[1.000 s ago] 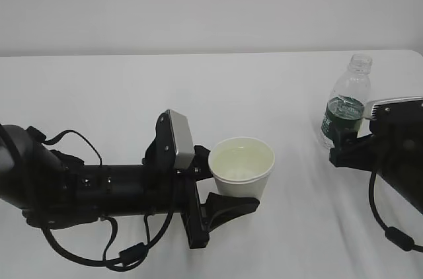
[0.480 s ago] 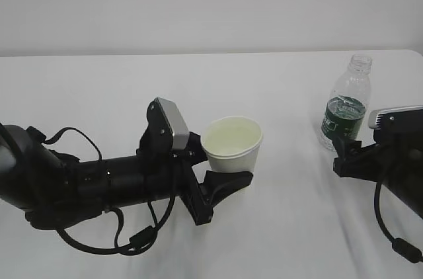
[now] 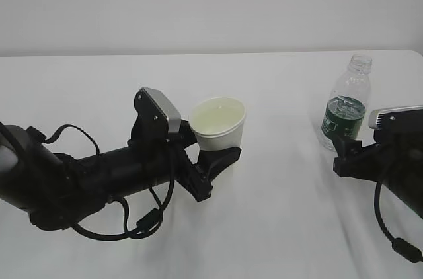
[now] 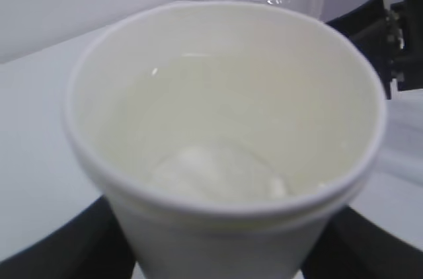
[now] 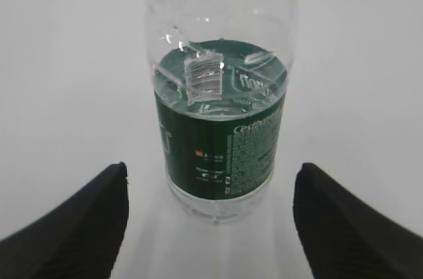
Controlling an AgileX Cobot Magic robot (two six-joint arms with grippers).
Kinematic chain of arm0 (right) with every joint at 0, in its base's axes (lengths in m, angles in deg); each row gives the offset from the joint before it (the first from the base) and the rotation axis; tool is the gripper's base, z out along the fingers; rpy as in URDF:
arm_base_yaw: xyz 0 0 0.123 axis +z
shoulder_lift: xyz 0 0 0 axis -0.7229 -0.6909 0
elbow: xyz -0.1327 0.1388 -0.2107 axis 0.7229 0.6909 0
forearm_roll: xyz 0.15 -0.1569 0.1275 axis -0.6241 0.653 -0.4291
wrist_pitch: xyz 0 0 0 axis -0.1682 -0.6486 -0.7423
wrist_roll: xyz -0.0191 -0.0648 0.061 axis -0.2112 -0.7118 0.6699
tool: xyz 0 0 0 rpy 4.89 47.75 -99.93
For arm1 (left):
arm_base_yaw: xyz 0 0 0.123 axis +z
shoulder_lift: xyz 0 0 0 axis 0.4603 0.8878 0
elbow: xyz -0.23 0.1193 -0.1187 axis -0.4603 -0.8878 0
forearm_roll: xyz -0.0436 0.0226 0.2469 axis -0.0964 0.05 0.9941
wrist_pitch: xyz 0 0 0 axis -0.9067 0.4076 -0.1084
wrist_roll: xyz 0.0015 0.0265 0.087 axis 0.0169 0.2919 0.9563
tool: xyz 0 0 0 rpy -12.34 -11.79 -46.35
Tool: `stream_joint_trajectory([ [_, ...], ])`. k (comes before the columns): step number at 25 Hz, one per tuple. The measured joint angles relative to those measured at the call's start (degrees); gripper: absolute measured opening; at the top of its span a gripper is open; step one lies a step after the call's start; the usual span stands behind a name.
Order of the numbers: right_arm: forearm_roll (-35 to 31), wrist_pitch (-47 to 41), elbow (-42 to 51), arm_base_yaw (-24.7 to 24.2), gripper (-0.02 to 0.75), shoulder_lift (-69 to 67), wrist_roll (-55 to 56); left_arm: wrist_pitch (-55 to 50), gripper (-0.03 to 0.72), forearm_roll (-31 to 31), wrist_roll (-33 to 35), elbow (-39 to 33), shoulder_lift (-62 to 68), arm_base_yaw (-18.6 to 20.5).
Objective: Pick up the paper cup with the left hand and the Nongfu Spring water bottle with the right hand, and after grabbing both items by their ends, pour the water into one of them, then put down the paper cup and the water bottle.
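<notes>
- Paper cup (image 3: 218, 123) first: your left hand (image 3: 210, 155) grips it low on the wall, one black finger on each side, as the left wrist view shows at the bottom corners.
- Over the last second you have carried that cup up-table and to the left; a second ago it sat lower and further right in the exterior view, nearer the bottle.
- Your right hand (image 5: 210, 216) has its fingers (image 5: 73, 216) spread wide and apart from the Nongfu Spring water bottle (image 3: 344, 102), which stands between them untouched.
- That gripper has barely moved; a second ago its black tip overlapped the green label, and now it still overlaps the label's lower edge.
- Read this as the closing stage: pouring looks done, the bottle is already set down on the table (image 3: 277, 226), and only the cup remains to be placed.
- Cup appearance: white, tapered, rolled rim, upright, with a shallow pool of water (image 4: 218, 173) visible at its bottom.
- Bottle appearance: clear, uncapped, upright near the table's right edge, water level sitting within the dark green label band.
</notes>
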Motion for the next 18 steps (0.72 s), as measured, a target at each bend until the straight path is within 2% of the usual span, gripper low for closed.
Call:
stream_joint_trajectory([
  [9,-0.3,0.0,0.0,0.0,0.593,0.0,0.0,-0.3,0.477,-6.9,3.0,0.0,0.0,0.4],
  [18,-0.3,0.0,0.0,0.0,0.593,0.0,0.1,-0.3,0.477,-8.1,3.3,0.0,0.0,6.0],
])
